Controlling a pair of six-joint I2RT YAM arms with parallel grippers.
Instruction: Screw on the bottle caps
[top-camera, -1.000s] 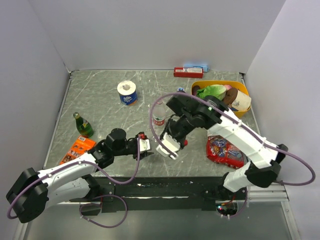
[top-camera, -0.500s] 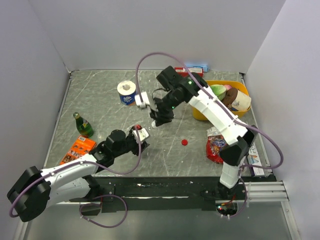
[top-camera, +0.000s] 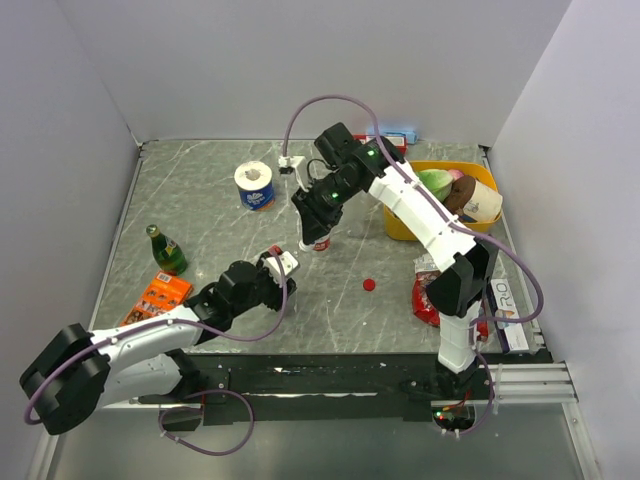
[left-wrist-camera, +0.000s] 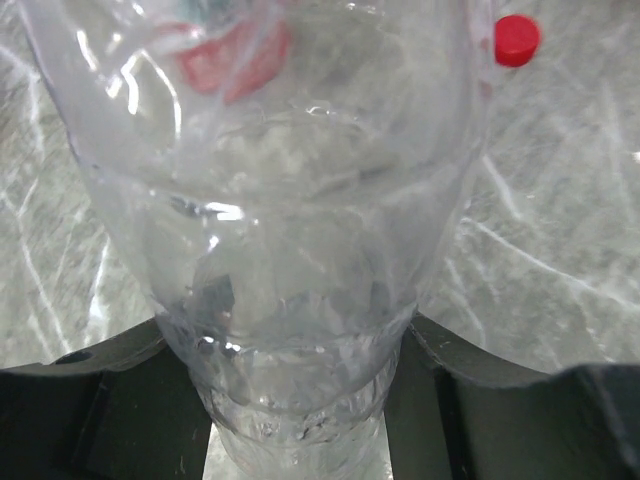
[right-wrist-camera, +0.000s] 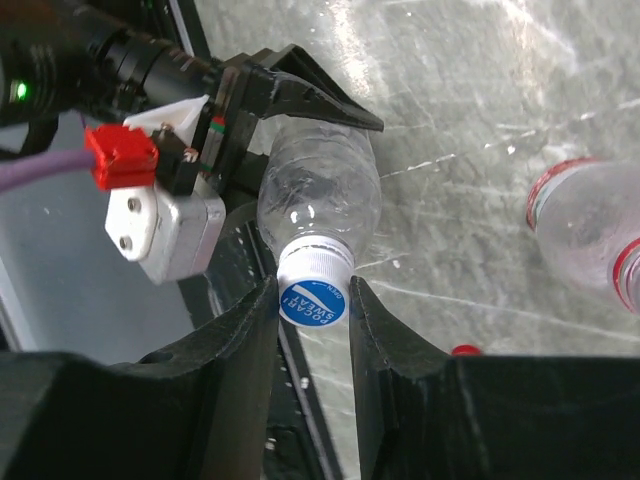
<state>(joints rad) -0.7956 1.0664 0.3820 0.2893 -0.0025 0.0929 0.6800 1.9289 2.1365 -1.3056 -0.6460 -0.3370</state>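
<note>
The right claw was clenched on the blue cap, one finger pressed against each side of it. That cap sat on the neck of a clear bottle, which ran straight out from the claw's tips to the left claw. The left claw was grasping the same bottle by its lower body, its two dark fingers hugging the plastic on both sides. So the bottle hung between the two claws, above the bench.

Just beside the right claw, away from the arm bases, the red-banded bottle was on the bench. The red cap lay loose on the marble past the far end of the held bottle, apart from both claws.

Further out, well to the left of the right claw, stood a toilet roll. A green bottle stood off to the left claw's left. A yellow tub of oddments sat to the right claw's right.
</note>
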